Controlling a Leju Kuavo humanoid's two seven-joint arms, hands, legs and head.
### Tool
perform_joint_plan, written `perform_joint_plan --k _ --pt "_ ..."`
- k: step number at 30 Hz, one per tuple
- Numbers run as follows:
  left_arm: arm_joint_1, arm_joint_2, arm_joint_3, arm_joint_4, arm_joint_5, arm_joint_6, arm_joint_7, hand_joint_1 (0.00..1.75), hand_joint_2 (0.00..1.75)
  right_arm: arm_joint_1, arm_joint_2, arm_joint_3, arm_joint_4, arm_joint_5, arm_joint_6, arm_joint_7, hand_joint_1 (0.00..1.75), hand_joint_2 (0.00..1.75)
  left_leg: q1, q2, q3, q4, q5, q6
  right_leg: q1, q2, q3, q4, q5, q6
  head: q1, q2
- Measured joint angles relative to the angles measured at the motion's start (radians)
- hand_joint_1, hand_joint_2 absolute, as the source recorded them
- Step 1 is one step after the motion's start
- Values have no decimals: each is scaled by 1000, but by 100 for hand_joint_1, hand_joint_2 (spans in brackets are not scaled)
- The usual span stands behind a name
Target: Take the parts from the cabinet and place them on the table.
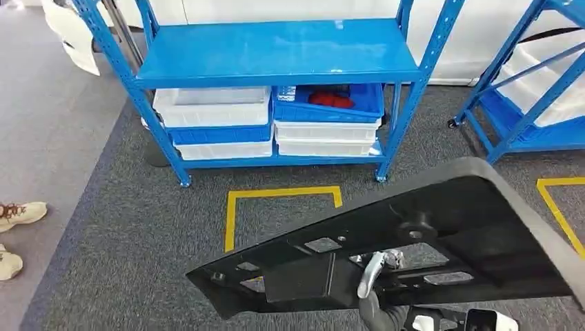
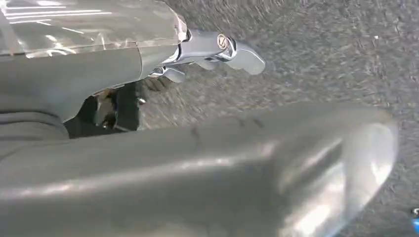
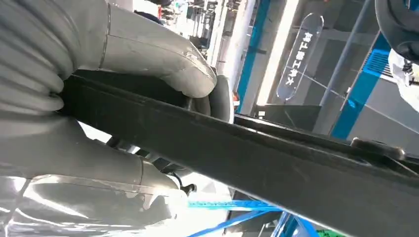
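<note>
A large flat black plastic panel (image 1: 414, 241) is held across a dark grey speckled carpet (image 1: 138, 241) marked with yellow tape outlines (image 1: 276, 196). The bright blue metal shelving rack (image 1: 276, 52) carries white plastic bins (image 1: 210, 110) and blue plastic bins (image 1: 324, 107), one holding red parts (image 1: 331, 100). The right hand (image 3: 74, 123) gripping the panel is pale grey with a ribbed cover, and beige shoes (image 1: 21, 214) stand on the lighter grey floor.
</note>
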Motion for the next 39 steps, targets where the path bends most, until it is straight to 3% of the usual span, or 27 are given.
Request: perform_joint_plan --k 1,3,4,5,6,9,10,11,13,14,15,16,18,19,20,21,24,25,28,29,30,32,33,34,36,37,39 --pt "-1 0 0 0 0 3 2 0 0 -1 0 0 3 -3 -1 0 175 175 0 0 20 9 39 0 0 0 -23 4 14 2 0 0" --pt "-2 3 -2 0 2 5 3 0 0 -2 1 0 5 -4 -2 0 175 175 0 0 116 -81 118 2 -1 0 -65 16 38 8 0 0" --pt "-3 5 -5 0 0 5 3 0 0 -2 3 0 4 -4 -2 0 175 175 0 -1 192 -173 106 7 -1 2 -78 23 50 13 0 0" --pt "-6 6 -8 0 0 5 3 0 0 -1 8 0 3 -3 -3 0 175 175 -5 -1 276 -280 56 14 2 3 -88 30 57 19 0 0" --pt "-9 8 -11 0 0 5 3 0 0 -1 11 0 1 -3 -3 0 175 175 -6 -1 312 -362 22 21 3 -1 -91 32 65 25 0 0" --pt "-5 8 -16 0 -1 4 2 0 0 1 15 0 0 -3 -2 0 175 175 -11 0 288 -351 50 40 -1 -5 -89 17 105 44 0 0" --pt "-5 6 -16 0 -1 6 2 0 0 3 15 0 -2 -5 2 0 175 175 -3 9 278 -355 67 48 -7 3 -97 25 89 49 0 0" --pt "-6 7 -17 0 0 10 2 0 0 5 16 0 -5 -7 5 0 175 175 -5 9 262 -355 80 58 -6 6 -111 58 24 53 0 0" --pt "-4 9 -16 0 2 13 1 0 0 5 16 -1 -7 -9 14 0 175 175 -7 12 227 -354 108 64 -11 5 -141 203 -113 59 0 0" --pt "-5 10 -16 0 2 14 1 0 0 6 16 -1 -7 -9 19 0 175 175 -8 13 210 -353 121 64 -12 5 -151 274 -147 63 0 0" --pt "-5 10 -16 0 2 14 1 0 0 6 16 -2 -7 -9 22 0 175 175 -9 14 192 -349 135 63 -12 5 -152 327 -144 65 0 0" --pt "-5 10 -16 0 0 14 1 0 0 6 16 -3 -7 -9 23 0 175 175 -9 15 171 -343 147 61 -13 5 -139 343 -113 66 0 0" --pt "-4 10 -16 0 0 15 1 0 0 6 19 -3 -9 -9 23 0 175 175 -9 15 127 -327 167 56 -14 5 -57 267 -38 63 0 0" --pt "-4 10 -16 0 0 15 1 0 0 6 21 -3 -13 -9 23 0 175 175 -9 15 109 -317 176 52 -13 5 18 174 -38 57 0 0" --pt "-4 10 -17 0 0 16 1 0 0 5 22 -3 -18 -9 24 0 175 175 -11 14 97 -309 182 48 -10 6 88 77 -89 49 0 0" --pt "-4 10 -17 0 0 16 0 0 0 4 26 -3 -23 -9 24 0 175 175 -12 12 92 -304 189 41 -5 6 129 -1 -123 45 0 0" --pt "-3 11 -16 0 0 16 -1 0 0 7 29 -4 -24 -9 24 0 175 175 -9 13 86 -314 221 23 2 5 108 5 -100 29 0 0" --pt "0 13 -17 0 0 17 -1 0 0 6 31 -4 -24 -9 24 0 175 175 -7 9 74 -308 220 18 -8 1 94 -5 -82 19 0 0" --pt "4 13 -16 0 0 18 0 0 0 7 38 -6 -24 -9 24 0 175 175 -3 -1 28 -159 35 3 -5 1 43 -3 -39 5 0 0" --pt "4 13 -17 0 0 18 0 0 0 8 40 -6 -24 -9 24 0 175 175 -1 -1 17 -87 -8 0 -3 1 25 -2 -26 4 0 0" --pt "4 13 -17 0 0 18 0 0 0 8 40 -7 -24 -9 25 0 175 175 -1 -1 12 -29 -19 -3 -2 1 6 0 -15 5 0 0" --pt "3 16 -16 0 0 6 3 0 0 8 41 -10 -26 -14 30 0 175 175 -1 -1 46 -11 62 -4 -2 1 -33 5 8 10 0 0" --pt "3 19 -16 0 0 -3 6 0 0 7 42 -15 -33 -21 34 0 175 175 -1 -1 88 -56 108 -3 -2 0 -50 9 19 14 0 0" --pt "3 22 -14 0 0 -10 9 0 0 4 46 -25 -44 -28 40 0 175 175 0 -1 142 -123 125 0 -2 0 -65 14 29 17 0 0" --pt "-1 30 -12 0 0 -16 15 0 0 -10 48 -35 -61 -44 37 0 175 175 -6 -1 283 -322 46 11 3 1 -80 31 40 27 0 0" --pt "-3 33 -10 0 0 -17 18 0 0 -19 48 -37 -66 -54 30 0 175 175 -7 0 288 -346 24 26 4 -1 -80 34 47 34 0 0" --pt "-2 39 2 0 -1 -17 18 0 0 -38 47 -39 -68 -76 12 0 175 175 -10 0 282 -344 33 41 -1 -1 -80 26 64 47 0 0"
